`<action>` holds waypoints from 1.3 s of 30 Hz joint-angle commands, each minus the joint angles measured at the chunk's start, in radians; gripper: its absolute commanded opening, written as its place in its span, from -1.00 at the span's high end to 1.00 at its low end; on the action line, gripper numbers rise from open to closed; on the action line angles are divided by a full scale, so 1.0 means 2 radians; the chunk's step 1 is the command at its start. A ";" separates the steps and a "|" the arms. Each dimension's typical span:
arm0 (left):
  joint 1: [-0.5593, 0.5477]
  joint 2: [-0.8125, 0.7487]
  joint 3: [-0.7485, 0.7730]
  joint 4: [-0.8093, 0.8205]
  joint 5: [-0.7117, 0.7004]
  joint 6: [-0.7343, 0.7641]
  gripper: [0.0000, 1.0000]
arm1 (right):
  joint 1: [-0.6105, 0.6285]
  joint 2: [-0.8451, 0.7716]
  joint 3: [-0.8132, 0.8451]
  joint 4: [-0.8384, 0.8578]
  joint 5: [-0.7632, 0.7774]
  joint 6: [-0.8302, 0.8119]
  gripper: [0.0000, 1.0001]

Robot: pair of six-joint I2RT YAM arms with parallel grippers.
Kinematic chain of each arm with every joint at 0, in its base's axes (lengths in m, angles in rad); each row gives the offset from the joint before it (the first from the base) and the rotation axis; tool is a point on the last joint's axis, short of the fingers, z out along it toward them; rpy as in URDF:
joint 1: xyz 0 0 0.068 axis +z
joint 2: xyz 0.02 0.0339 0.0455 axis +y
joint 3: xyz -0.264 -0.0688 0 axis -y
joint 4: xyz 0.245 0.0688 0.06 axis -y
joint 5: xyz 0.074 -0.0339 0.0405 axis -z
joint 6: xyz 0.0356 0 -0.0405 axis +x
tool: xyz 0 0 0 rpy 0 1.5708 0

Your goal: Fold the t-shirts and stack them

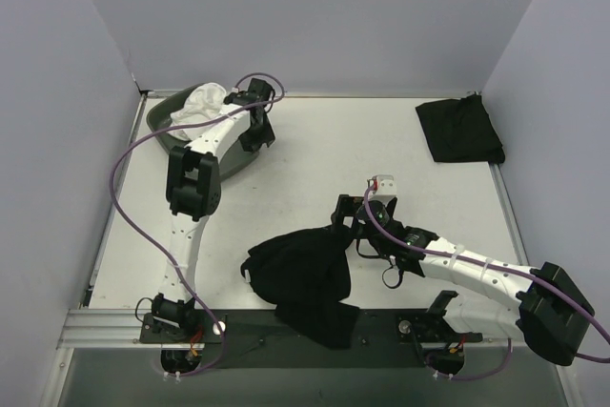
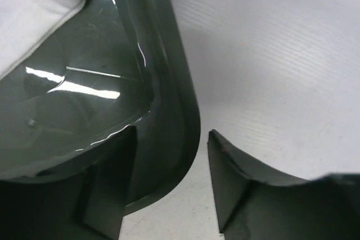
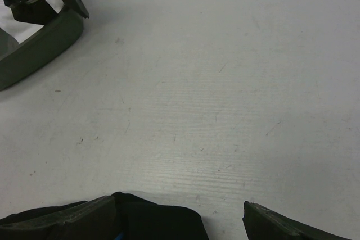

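Top external — crumpled t-shirt (image 1: 300, 278) on white table (image 1: 324, 140), grey walls (image 1: 315, 16) around

White table (image 1: 381, 154) — crumpled t-shirt (image 1: 300, 278) near, folded t-shirt (image 1: 459, 131) far-right, tray (image 1: 233, 163) far-left

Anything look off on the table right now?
Yes. The crumpled black t-shirt sprawls across the near edge of the table, partly draped off it. The folded t-shirt lies tidy at far right. The left gripper straddles the rim of the tray, which holds a white cloth.

White table (image 1: 315, 140), pale lilac walls (image 1: 315, 7)
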 commanded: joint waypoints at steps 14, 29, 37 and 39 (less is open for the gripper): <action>0.019 -0.033 -0.100 0.035 0.020 0.102 1.00 | 0.005 0.002 -0.004 0.029 0.001 0.014 -1.00; -0.018 -0.123 -0.257 0.167 0.045 0.378 1.00 | 0.009 -0.004 -0.007 0.040 -0.015 0.018 -1.00; -0.030 -0.160 -0.313 0.217 0.100 0.498 1.00 | 0.013 -0.013 -0.020 0.036 -0.012 0.023 -1.00; -0.030 -0.162 -0.311 0.210 0.097 0.509 1.00 | 0.014 -0.015 -0.021 0.033 -0.013 0.022 -1.00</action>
